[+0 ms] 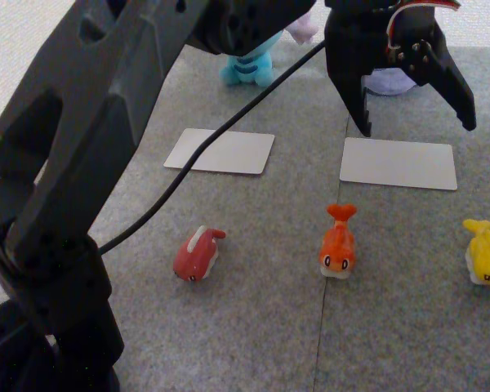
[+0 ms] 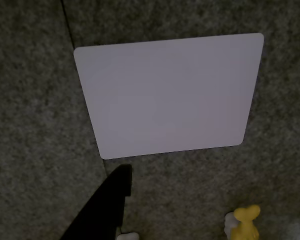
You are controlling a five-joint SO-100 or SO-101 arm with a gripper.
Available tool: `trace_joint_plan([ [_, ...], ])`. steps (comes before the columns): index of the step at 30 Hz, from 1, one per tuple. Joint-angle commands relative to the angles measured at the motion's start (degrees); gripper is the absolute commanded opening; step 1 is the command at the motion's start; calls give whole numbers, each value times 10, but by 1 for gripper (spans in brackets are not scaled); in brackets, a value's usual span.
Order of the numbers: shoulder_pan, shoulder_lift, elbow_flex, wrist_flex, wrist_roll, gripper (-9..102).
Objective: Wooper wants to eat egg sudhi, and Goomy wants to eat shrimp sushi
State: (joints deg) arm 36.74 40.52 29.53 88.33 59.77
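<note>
Yellow egg sushi (image 1: 484, 253) is sitting at four o'clock on the worktop (image 1: 253, 327), while the released, empty pincer (image 1: 416, 126) is hovering above a white card (image 1: 398, 163), clear of the neighbouring orange shrimp sushi (image 1: 338, 243).

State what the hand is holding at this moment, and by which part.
Nothing is held: the hand hangs open above the right white card, apart from all three sushi figurines.

Your gripper (image 1: 412, 126) hangs open above the right white card (image 1: 398, 163).
Shrimp sushi (image 1: 338, 243) sits between the dark red figurine (image 1: 198, 254) and egg sudhi (image 1: 485, 252).
</note>
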Motion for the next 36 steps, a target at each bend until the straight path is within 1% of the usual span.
trace_joint_plan([
  [1, -113, 515, 846, -635, 120, 40],
  [6, -113, 515, 846, -635, 94, 40],
  [12, -113, 522, 846, -633, 99, 40],
  [18, -114, 543, 838, -555, 103, 40],
  [24, -105, 661, 838, -421, 120, 40],
  [28, -98, 758, 838, -289, 105, 40],
  [33, -48, 829, 843, -142, 6, 40],
  [34, -30, 828, 844, -120, -17, 40],
  [36, 13, 820, 844, -105, -52, 40],
])
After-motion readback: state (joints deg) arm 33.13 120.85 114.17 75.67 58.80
